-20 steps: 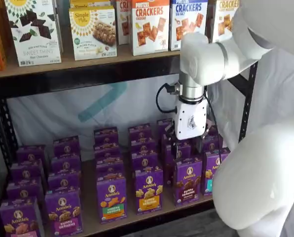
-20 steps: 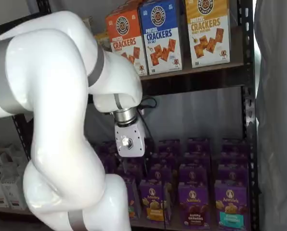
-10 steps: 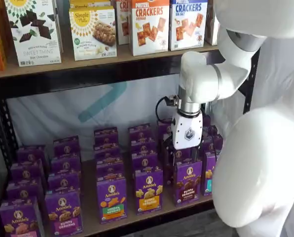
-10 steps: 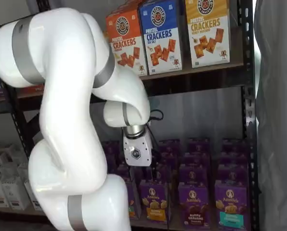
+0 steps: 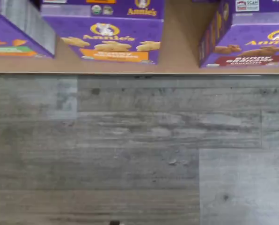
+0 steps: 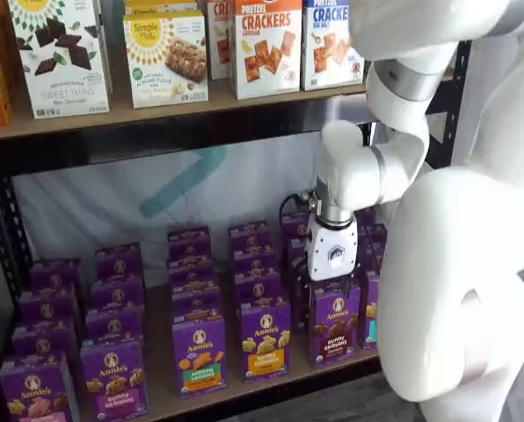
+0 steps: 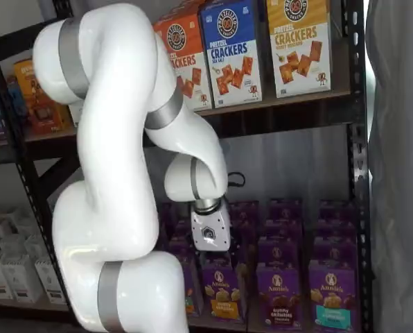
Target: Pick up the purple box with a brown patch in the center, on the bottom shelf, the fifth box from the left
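The purple box (image 6: 336, 323) with dark brown bunny crackers stands upright in the front row of the bottom shelf (image 6: 244, 382). It shows in both shelf views (image 7: 279, 294) and, seen from above, in the wrist view (image 5: 252, 47). My gripper (image 6: 332, 286) hangs straight down, its white body out in front of the shelf, over the floor. In a shelf view the gripper (image 7: 213, 253) appears over the front row. Its black fingers blend into the dark boxes behind, so no gap can be made out. It holds nothing that I can see.
Other purple boxes fill the bottom shelf in rows; one with a yellow-orange band (image 6: 265, 340) stands left of the target, one with a teal band (image 7: 332, 298) to its right. Cracker cartons (image 6: 266, 44) line the upper shelf. Grey plank floor (image 5: 139, 150) lies before the shelf edge.
The gripper has come down from mid-height to a spot over the floor in front of the shelf and shifted slightly forward. The arm's upper links have swung upward. No box has moved.
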`<state>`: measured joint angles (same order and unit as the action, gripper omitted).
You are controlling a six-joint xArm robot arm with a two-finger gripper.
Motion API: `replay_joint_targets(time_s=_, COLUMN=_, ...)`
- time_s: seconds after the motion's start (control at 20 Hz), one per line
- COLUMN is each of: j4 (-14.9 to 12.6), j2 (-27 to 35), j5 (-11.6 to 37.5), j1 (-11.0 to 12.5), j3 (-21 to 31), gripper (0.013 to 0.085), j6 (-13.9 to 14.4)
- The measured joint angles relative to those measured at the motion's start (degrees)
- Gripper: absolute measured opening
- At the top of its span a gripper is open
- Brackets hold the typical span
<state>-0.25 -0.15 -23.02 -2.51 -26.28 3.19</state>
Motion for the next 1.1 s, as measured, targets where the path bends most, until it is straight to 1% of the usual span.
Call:
replay_joint_targets(time_s=0.15, j4=-4.03, j2=5.34, j5=2.87, j1=1.44, j3=-2.37, gripper=0.0850, j6=2.31)
replay_joint_targets(time_s=0.2, j4=-4.19, j2=6.65, j5=3.71, j1=1.77, j3=-2.96, gripper=0.0850, j6=2.13)
replay_joint_targets(time_s=0.35, j4=-2.97, j2=10.79, j5=6.09, j1=2.64, j3=-5.08, gripper=0.0850, j6=0.08)
replay_joint_targets(time_s=0.45, j4=-2.93, j2=13.06, j5=7.78, j1=3.26, j3=-6.29, gripper=0.0850, j6=-0.55)
replay_joint_targets(time_s=0.55, j4=-5.01, j2=15.44, j5=9.66, j1=4.23, j3=-7.65, gripper=0.0850, j6=0.53)
replay_joint_targets(time_s=0.6, j4=-5.64, j2=16.47, j5=10.42, j1=4.65, j3=-8.31, gripper=0.0850, j6=0.72)
replay_joint_targets(time_s=0.65, j4=-5.68, j2=17.64, j5=10.80, j1=5.05, j3=-9.27, gripper=0.0850, j6=0.34)
replay_joint_targets(time_s=0.75, j4=-6.99, j2=19.76, j5=10.24, j1=5.92, j3=-11.55, gripper=0.0850, j6=0.75)
replay_joint_targets(time_s=0.85, j4=-6.51, j2=21.44, j5=9.93, j1=6.47, j3=-13.32, gripper=0.0850, j6=-0.28)
replay_joint_targets(time_s=0.95, j4=-9.02, j2=23.02, j5=10.33, j1=7.39, j3=-14.93, gripper=0.0850, j6=1.28)
replay_joint_targets(time_s=1.0, j4=-11.08, j2=23.75, j5=10.67, j1=7.91, j3=-15.66, gripper=0.0850, j6=2.83)
replay_joint_targets(time_s=1.05, j4=-14.21, j2=24.58, j5=10.91, j1=8.56, j3=-16.64, gripper=0.0850, j6=5.19)
replay_joint_targets(time_s=1.1, j4=-16.53, j2=25.76, j5=11.17, j1=9.21, j3=-17.93, gripper=0.0850, j6=6.87)
